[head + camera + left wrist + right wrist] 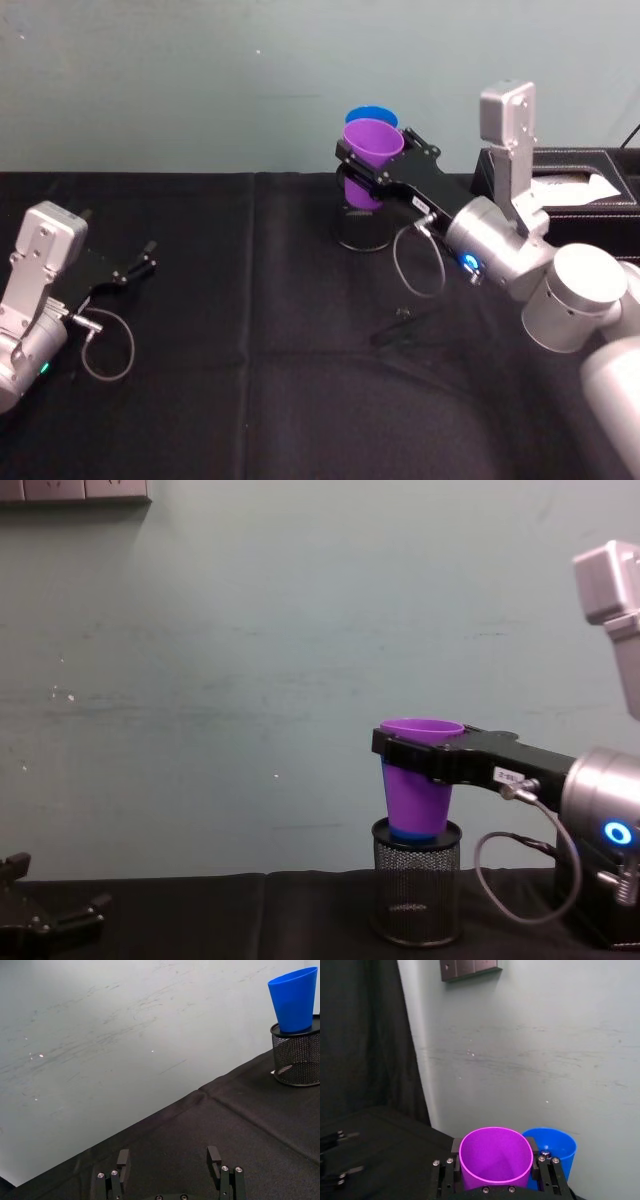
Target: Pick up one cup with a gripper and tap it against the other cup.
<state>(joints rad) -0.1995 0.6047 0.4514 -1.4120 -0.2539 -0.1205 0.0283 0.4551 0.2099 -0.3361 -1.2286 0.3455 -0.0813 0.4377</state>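
Observation:
My right gripper [380, 152] is shut on the purple cup [370, 140] and holds it upright in the air, its jaws clamped on either side just below the rim [495, 1157]. The blue cup [371, 115] stands directly behind it, seated in the top of a black wire-mesh pen holder [415, 890]. In the right wrist view the two rims sit side by side, purple cup against blue cup [556, 1146]; I cannot tell whether they touch. From the chest, the purple cup [418, 785] hides nearly all of the blue cup [412, 832]. My left gripper [140, 262] rests open at the table's left.
A black tissue box [575, 180] stands at the back right, beside the right arm. The black cloth [260, 330] covers the table, with a pale wall close behind the cups. The left wrist view has the blue cup [294, 1000] on the mesh holder [297, 1057] far off.

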